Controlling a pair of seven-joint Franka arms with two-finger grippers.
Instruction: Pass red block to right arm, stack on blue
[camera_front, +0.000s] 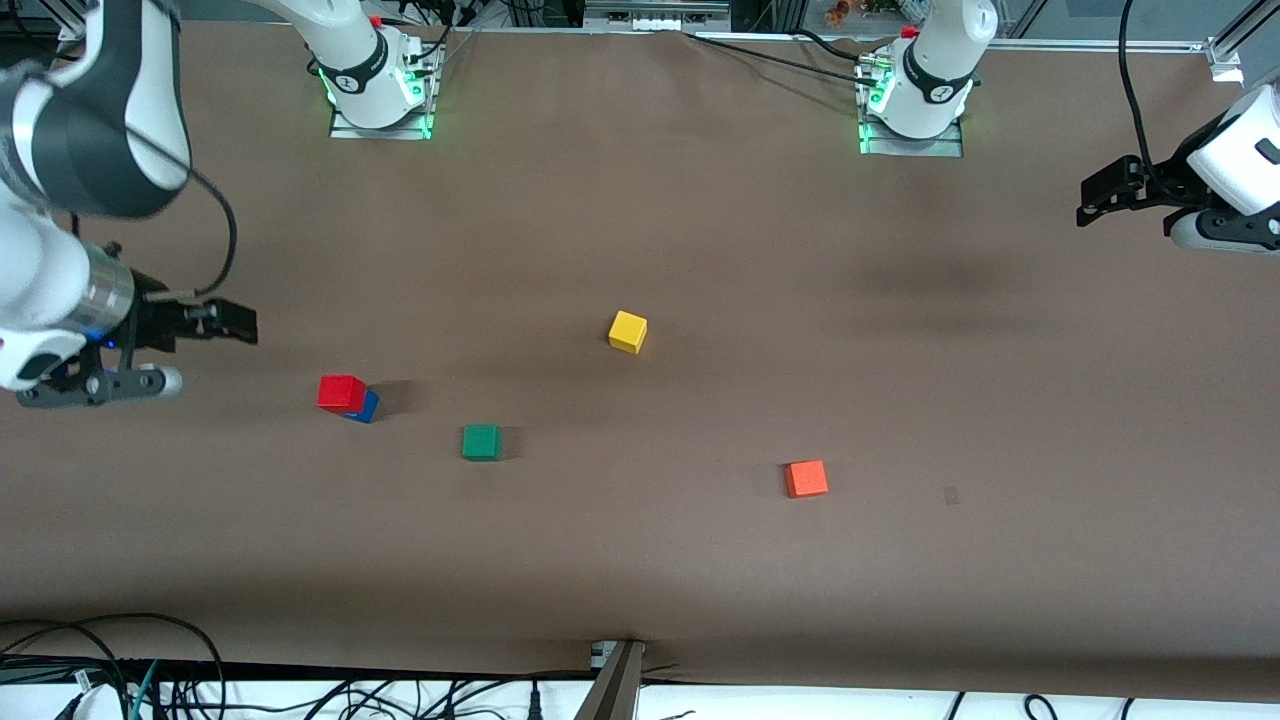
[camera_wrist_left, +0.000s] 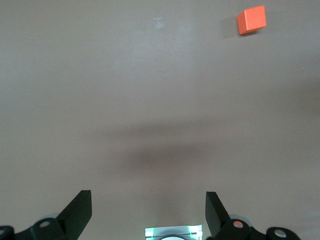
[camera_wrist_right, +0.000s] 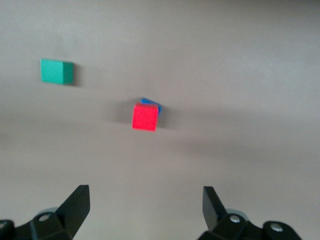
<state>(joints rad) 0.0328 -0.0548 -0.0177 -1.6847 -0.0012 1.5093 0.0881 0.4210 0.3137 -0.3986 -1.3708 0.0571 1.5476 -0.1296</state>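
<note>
Small yellow cube (camera_front: 628, 331) sits mid-table on brown table surface (camera_front: 700, 560); small green cube (camera_front: 481, 441) nearer the camera; small orange cube (camera_front: 806, 478) toward left arm's end.

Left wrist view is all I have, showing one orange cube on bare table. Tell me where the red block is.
Observer: The red block sits on the blue cube, toward the right arm's end of the table.
Operator: Report the right gripper.
Observer: The right gripper is up over the table beside that stack, jaws open and empty.
Operator: List the other cubes.
Observer: A green cube lies beside the stack and a yellow cube farther from the front camera.
</note>
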